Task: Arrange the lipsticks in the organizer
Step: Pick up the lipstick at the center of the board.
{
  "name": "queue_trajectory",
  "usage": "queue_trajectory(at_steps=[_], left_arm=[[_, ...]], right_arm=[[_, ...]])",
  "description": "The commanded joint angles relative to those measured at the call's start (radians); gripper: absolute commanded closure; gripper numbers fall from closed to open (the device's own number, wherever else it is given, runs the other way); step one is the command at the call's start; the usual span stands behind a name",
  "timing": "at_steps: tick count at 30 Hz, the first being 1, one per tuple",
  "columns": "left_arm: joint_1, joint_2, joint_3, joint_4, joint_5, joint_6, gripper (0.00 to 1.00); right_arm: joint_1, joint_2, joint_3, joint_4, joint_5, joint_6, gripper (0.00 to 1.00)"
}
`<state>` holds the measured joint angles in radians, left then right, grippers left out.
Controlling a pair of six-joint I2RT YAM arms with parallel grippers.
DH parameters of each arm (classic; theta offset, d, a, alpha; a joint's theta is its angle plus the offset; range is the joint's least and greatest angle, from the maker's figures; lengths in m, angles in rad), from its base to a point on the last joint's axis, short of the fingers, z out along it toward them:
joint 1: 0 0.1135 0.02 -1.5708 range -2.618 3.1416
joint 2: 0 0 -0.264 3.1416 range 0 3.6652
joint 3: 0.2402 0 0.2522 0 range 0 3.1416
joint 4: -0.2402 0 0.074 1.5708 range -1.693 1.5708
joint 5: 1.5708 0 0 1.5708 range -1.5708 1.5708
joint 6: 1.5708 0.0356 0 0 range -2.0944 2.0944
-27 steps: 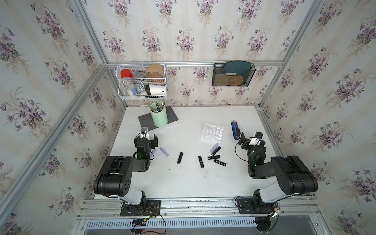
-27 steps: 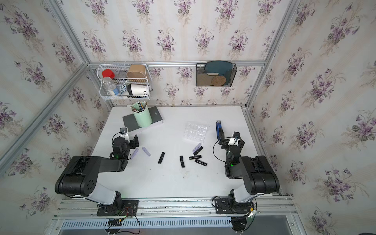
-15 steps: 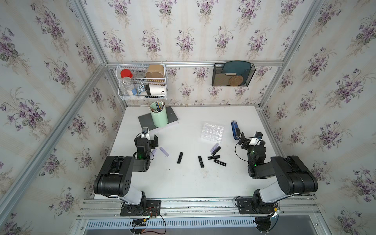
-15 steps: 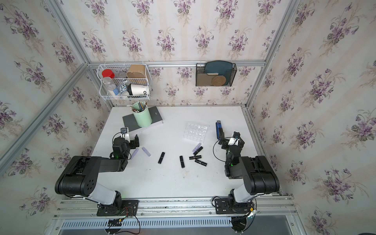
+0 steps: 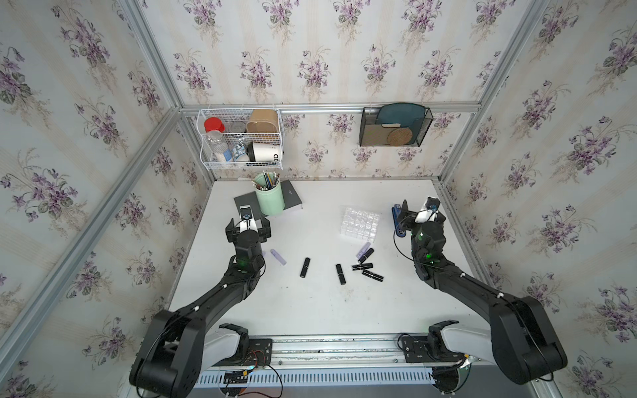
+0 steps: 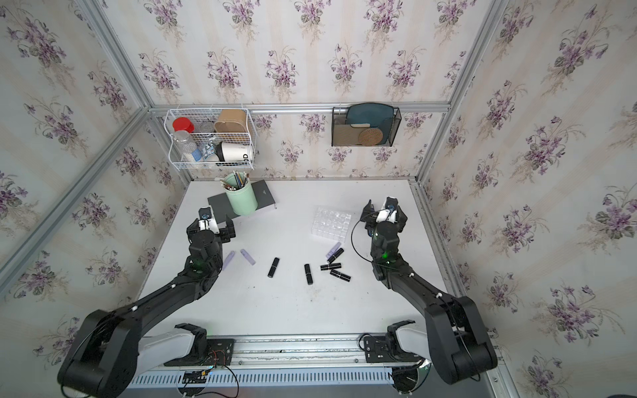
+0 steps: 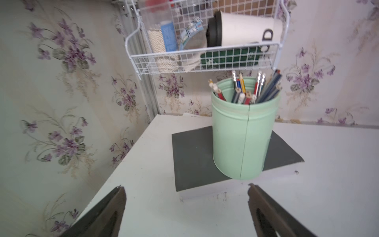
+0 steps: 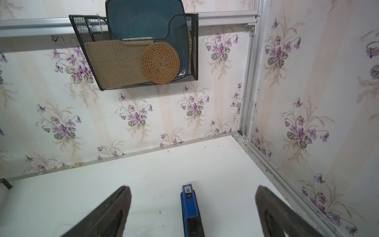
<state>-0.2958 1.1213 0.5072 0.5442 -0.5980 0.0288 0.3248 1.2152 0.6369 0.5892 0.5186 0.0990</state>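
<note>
Several lipsticks lie loose on the white table in both top views. Black ones (image 5: 304,267) (image 5: 340,274) sit mid-table. A cluster of three black (image 5: 373,275) and one lilac (image 5: 362,249) lies in front of the clear grid organizer (image 5: 359,224) (image 6: 331,223), whose cells look empty. Two lilac tubes (image 6: 248,256) (image 6: 228,260) lie by the left arm. My left gripper (image 5: 247,225) (image 7: 186,197) is open and empty, facing the pen cup. My right gripper (image 5: 421,213) (image 8: 192,189) is open and empty over the blue stapler (image 8: 190,207).
A mint-green pen cup (image 5: 270,200) (image 7: 242,139) stands on a dark grey pad (image 7: 192,156) at the back left. On the back wall hang a white wire basket (image 5: 241,138) and a black mesh holder (image 5: 394,125). The stapler (image 5: 396,220) lies near the right wall.
</note>
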Motion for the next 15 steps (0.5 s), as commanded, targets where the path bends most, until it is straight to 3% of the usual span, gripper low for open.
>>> queue_trajectory(at_steps=[1, 2, 4, 6, 7, 8, 11, 15], left_arm=[[-0.009, -0.084, 0.125, -0.519, -0.099, -0.198, 0.04], [-0.009, -0.097, 0.152, -0.583, -0.08, -0.237, 0.04], [-0.006, -0.112, 0.197, -0.721, -0.041, -0.366, 0.04], [0.022, -0.129, 0.227, -0.781, 0.138, -0.397, 0.04], [0.037, -0.136, 0.243, -0.803, 0.241, -0.378, 0.05], [0.039, -0.14, 0.264, -0.841, 0.274, -0.378, 0.09], [0.04, -0.137, 0.325, -0.967, 0.282, -0.376, 0.16], [0.026, -0.116, 0.389, -1.169, 0.297, -0.411, 0.19]], right_arm=[[0.021, -0.009, 0.149, -0.63, -0.008, 0.255, 0.0], [0.013, -0.007, 0.182, -0.694, -0.111, 0.311, 0.0], [-0.018, -0.021, 0.193, -0.702, -0.462, 0.32, 0.01], [-0.019, -0.065, 0.148, -0.65, -0.607, 0.397, 0.09], [-0.017, -0.089, 0.127, -0.628, -0.637, 0.438, 0.14], [-0.011, -0.102, 0.122, -0.626, -0.643, 0.466, 0.19], [0.061, -0.089, 0.189, -0.712, -0.561, 0.458, 0.27], [0.273, 0.021, 0.325, -0.813, -0.438, 0.381, 0.28]])
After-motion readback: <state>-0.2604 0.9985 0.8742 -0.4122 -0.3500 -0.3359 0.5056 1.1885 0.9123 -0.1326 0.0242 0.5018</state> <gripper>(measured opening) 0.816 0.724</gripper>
